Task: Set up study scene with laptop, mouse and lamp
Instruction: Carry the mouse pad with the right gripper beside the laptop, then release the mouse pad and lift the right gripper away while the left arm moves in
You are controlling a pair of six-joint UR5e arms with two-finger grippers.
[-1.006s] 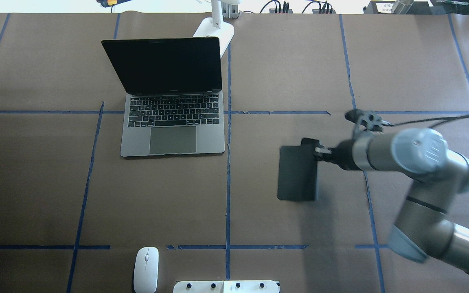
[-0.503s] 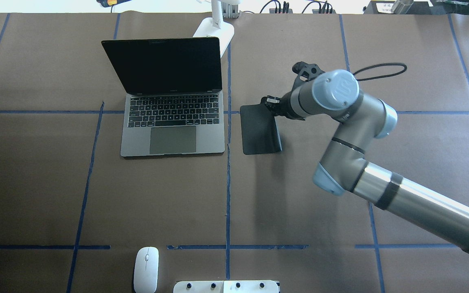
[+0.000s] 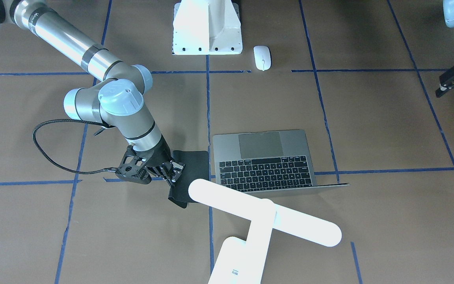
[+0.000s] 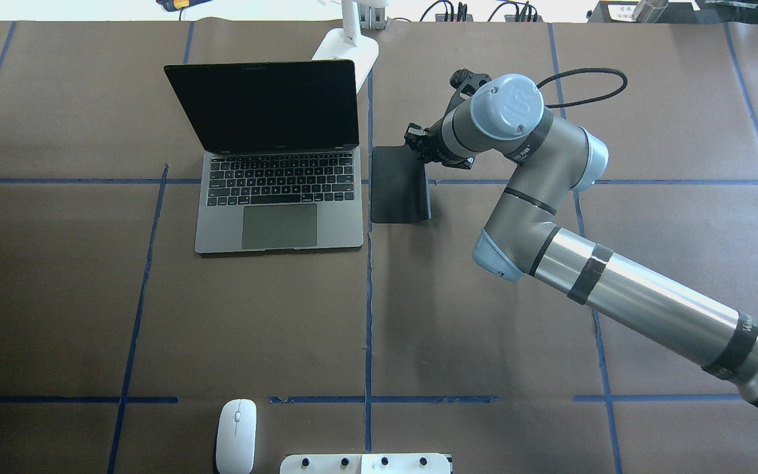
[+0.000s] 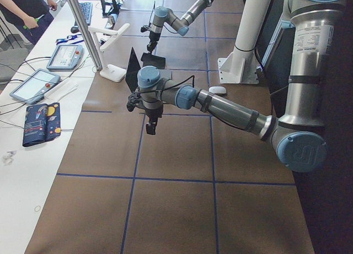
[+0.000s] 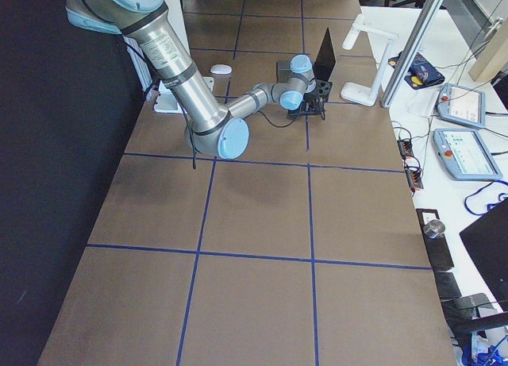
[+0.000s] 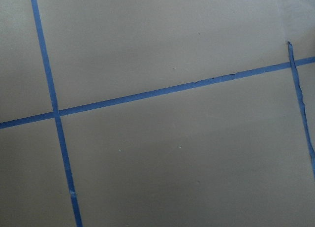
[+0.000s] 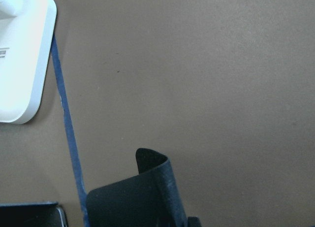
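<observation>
The open dark-grey laptop [image 4: 280, 197] stands left of the table's middle, but right of it in the front view [image 3: 266, 161]. The white mouse [image 4: 236, 436] lies near the robot's edge, next to the pedestal. The white lamp [image 3: 264, 215] stands behind the laptop, and its base [image 4: 346, 49] shows in the overhead view. My right gripper [image 4: 418, 146] is shut on the far edge of a flat black pad [image 4: 399, 187], just right of the laptop. The pad curls at the grip [image 8: 142, 197]. My left gripper [image 5: 150, 122] hangs over bare table, and it is wide open.
The white boxy pedestal [image 3: 207, 27] stands at the robot's edge. A black cable [image 4: 589, 85] loops off my right wrist. Blue tape lines [image 7: 54, 109] cross the brown table. An operators' bench with tablets [image 6: 460, 152] runs along the far side.
My right arm has carried the black pad from the right part of the table leftward and farther away, up beside the laptop's right edge. Laptop, mouse and lamp have not moved.
</observation>
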